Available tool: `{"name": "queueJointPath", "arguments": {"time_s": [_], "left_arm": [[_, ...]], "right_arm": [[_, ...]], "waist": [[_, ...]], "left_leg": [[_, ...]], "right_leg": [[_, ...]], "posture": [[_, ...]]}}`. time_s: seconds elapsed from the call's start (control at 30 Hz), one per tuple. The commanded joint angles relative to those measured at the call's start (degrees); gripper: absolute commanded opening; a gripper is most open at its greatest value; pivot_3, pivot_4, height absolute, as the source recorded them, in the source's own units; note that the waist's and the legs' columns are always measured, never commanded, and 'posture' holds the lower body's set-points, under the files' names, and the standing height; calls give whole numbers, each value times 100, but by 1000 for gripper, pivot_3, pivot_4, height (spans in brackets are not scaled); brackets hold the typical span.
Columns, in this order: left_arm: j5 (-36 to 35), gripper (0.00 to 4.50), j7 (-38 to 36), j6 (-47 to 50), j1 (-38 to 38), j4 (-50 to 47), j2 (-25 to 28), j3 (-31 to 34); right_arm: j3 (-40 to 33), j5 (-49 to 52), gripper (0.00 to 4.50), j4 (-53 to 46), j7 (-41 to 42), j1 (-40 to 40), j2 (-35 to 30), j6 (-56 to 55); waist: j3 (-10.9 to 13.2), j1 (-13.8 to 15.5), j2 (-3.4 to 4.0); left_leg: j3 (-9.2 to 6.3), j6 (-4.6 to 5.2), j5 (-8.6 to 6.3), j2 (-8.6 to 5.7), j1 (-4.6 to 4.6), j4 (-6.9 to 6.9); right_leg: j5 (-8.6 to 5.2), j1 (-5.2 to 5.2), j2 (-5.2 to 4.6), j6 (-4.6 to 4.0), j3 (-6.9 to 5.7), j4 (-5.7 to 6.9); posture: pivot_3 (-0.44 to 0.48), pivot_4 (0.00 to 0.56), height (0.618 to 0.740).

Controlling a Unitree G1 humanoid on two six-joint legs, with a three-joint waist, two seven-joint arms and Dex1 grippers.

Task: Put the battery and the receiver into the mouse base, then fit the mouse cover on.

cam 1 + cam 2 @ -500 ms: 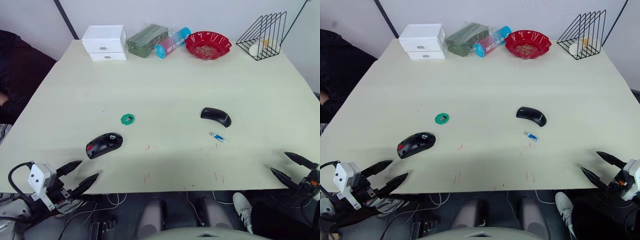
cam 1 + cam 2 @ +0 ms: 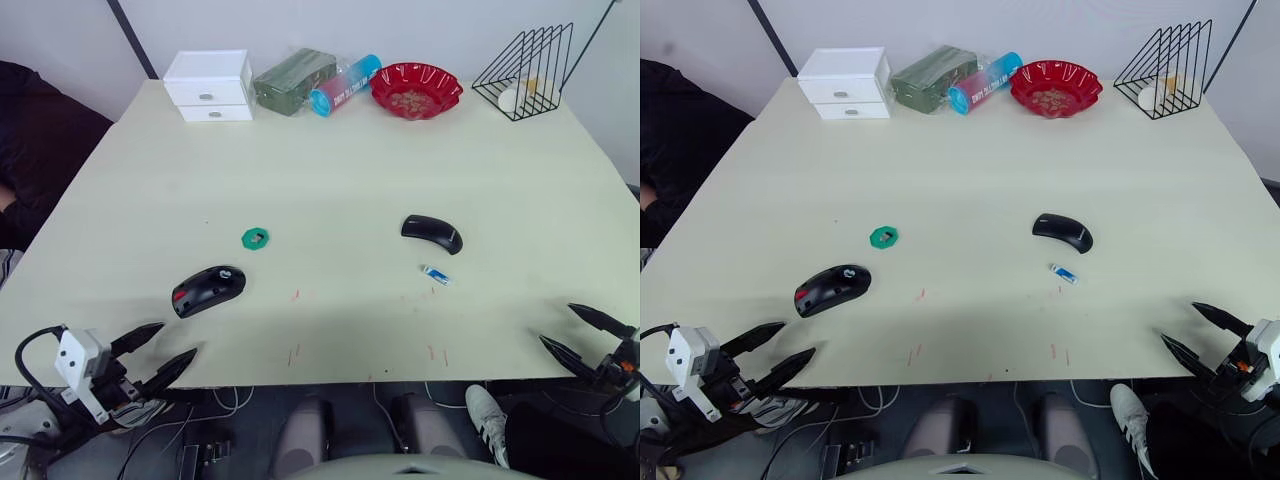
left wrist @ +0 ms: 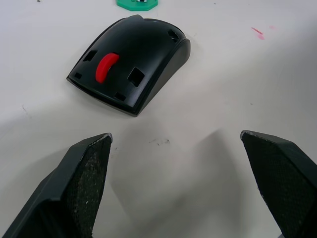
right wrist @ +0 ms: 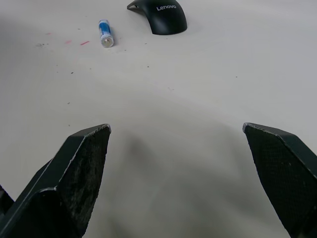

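Battery [image 2: 435,274] lies on the near right of the table [image 2: 330,160], just nearer than the mouse cover [image 2: 432,232]; the mouse base [image 2: 208,289] sits on the near left, well apart from both. My right gripper [image 2: 588,336] hangs released and empty at the near right edge, my left gripper [image 2: 152,352] likewise spread wide, just short of the base. I judge the battery comes first: I should close across its slim sides, low and square, as it may roll. A green disc [image 2: 255,238] lies beyond the base; drawers [image 2: 208,85], a red bowl [image 2: 416,89] and a wire rack [image 2: 527,67] stand far off, blocking nothing.
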Motion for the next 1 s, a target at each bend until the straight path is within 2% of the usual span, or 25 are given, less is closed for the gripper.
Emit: {"name": "queueJointPath", "arguments": {"time_s": [0.03, 0.7, 0.9, 1.0], "left_arm": [[-91, 4422, -33, -40, 45, -41, 72, 113], [-256, 4422, -131, 112, -160, -42, 270, 167], [-502, 4422, -369, 417, -702, 189, 726, 225], [-414, 4422, -688, 420, -1203, 508, 1131, 28]], "right_arm": [[-193, 121, 4500, -35, 26, 7, -12, -80], [-125, 246, 4500, -348, 74, -13, 79, -14], [29, 602, 4500, -1115, 194, -74, 19, 520], [272, 828, 4500, -1834, 366, -100, -116, 1002]], "waist": [[0, 0, 0], [0, 1, 0], [1, 3, 2], [2, 5, 2]], "left_leg": [[0, 0, 0, 0, 0, 0], [0, 0, 0, 0, 0, 0], [-3, 0, 0, 1, 0, 0], [-4, 0, 0, 0, -1, 0]], "right_leg": [[0, 0, 0, 0, 0, 0], [0, 0, 0, 0, -1, 0], [0, 0, 0, 0, -3, 2], [2, 0, 0, 4, -4, 2]], "posture": [[0, 150, 740], [0, 150, 740], [0, 150, 740], [0, 150, 740]]}}
